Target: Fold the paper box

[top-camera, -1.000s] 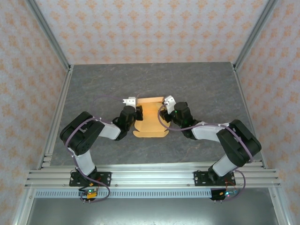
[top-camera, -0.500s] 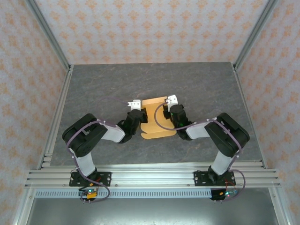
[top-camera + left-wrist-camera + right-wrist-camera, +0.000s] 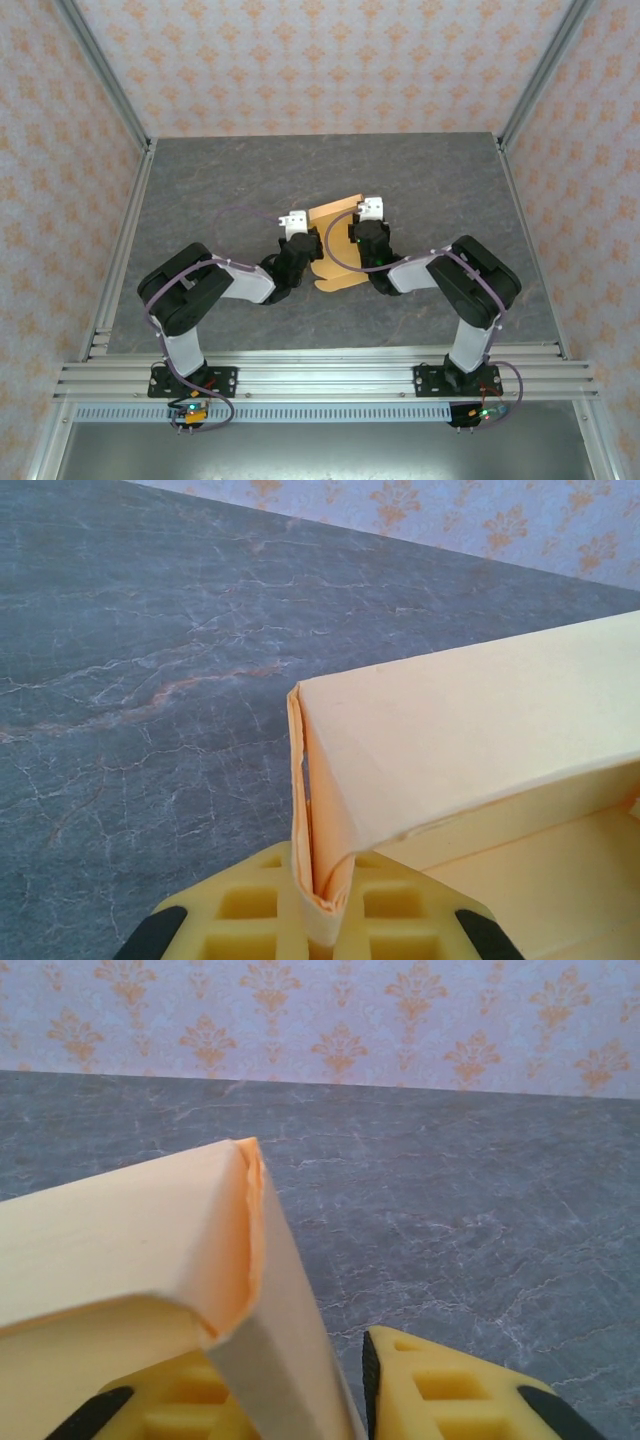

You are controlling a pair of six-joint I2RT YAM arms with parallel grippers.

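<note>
The paper box [image 3: 330, 212] is light orange-tan card, partly folded, near the middle of the grey table between my two grippers. My left gripper [image 3: 300, 238] is at its left side. In the left wrist view its yellow fingers [image 3: 250, 910] are shut [image 3: 325, 920] on the doubled-over left wall of the box [image 3: 470, 730]. My right gripper [image 3: 363, 233] is at the right side. The right wall of the box [image 3: 110, 1240] stands between its fingers [image 3: 300, 1385]. A thin gap shows between that wall and the right finger [image 3: 450, 1390].
The grey marbled table [image 3: 200, 190] stretches bare to the left, right and far side of the box. Patterned walls with slanted aluminium posts [image 3: 105, 85] close it in. An aluminium rail [image 3: 320, 378] carrying both arm bases runs along the near edge.
Both grippers have moved slightly to the right, the right one also slightly towards the back. The box looks narrower from above, its sides folded up. The right jaws have narrowed around the right wall.
</note>
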